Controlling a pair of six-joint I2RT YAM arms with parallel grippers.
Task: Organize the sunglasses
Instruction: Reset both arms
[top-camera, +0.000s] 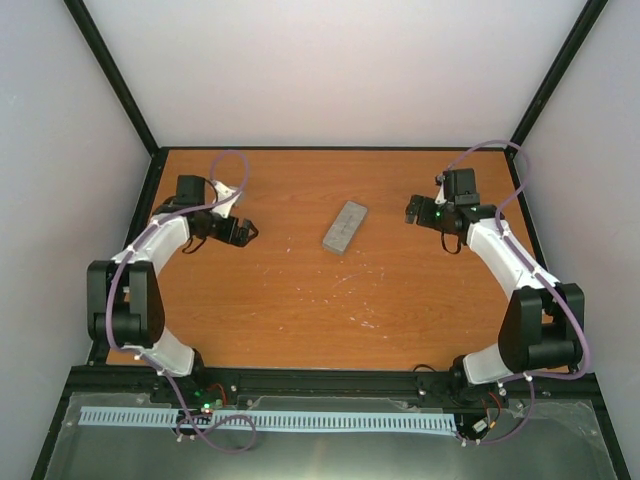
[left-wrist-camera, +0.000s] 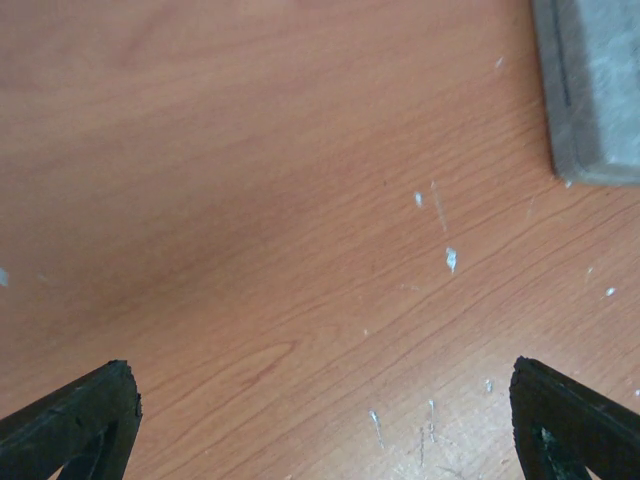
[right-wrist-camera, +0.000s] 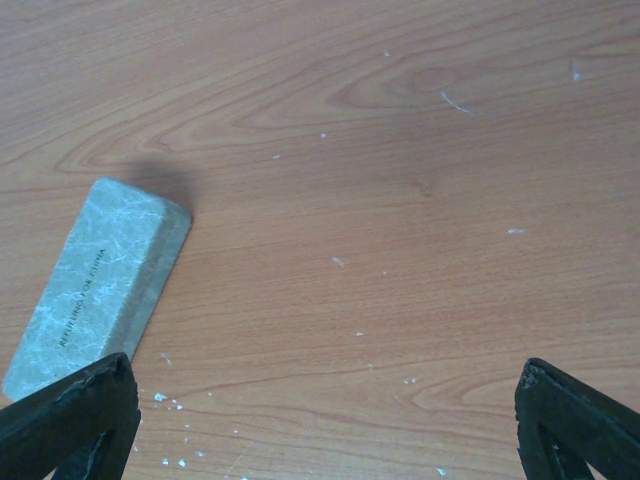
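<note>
Our left claw wide open, our right claw wide open, grey case shut on desk between them

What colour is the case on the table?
Case: grey, pale marbled veining; clearest in right wrist view.

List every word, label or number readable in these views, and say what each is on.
Grey case: one line of small dark capital letters runs along its top, too small and blurred to read reliably.
Nothing else in any view carries readable text.
</note>
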